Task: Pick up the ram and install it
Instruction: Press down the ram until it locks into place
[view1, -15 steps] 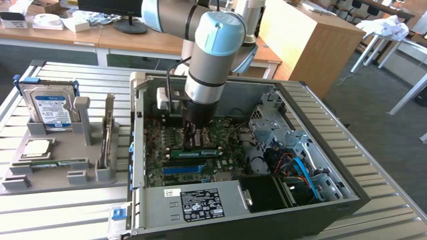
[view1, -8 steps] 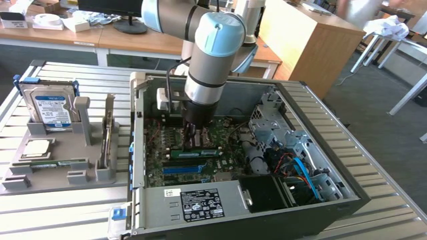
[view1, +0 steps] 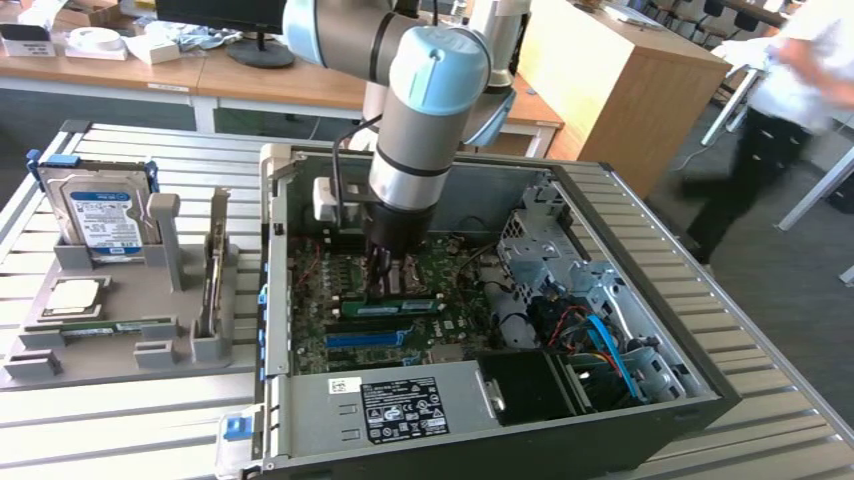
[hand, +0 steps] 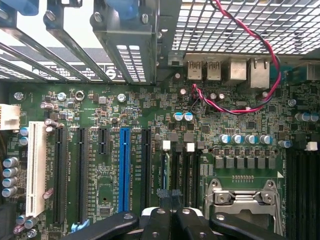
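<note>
Exterior view, nearest first: on the slatted worktop (view1: 134, 420) the open case (view1: 694, 400) lies on its side, with a labelled power supply (view1: 400, 405) at its near edge. Just beyond that on the motherboard (view1: 441, 275) comes a blue slot (view1: 367, 338), and next past it the ram (view1: 394, 306). The ram stands on edge among the memory slots, its long axis running left to right, parallel to the blue slot.

The end effector (view1: 387, 290) hangs straight down over the ram's left half, so the stick lies directly beneath it, not off to a side. Its fingers are closed together (the wrist view has the end effector (hand: 172, 212) pressed shut above the dark memory slots). Whether the tips touch the ram's top edge or stop just short of it I cannot tell, nor whether the stick is fully seated.

Left of the case, a grey holder (view1: 120, 350) carries a second green stick (view1: 100, 327), a processor (view1: 74, 295) and, farther back, a hard drive (view1: 96, 215).

At far right a person (view1: 787, 110) stands well clear.
</note>
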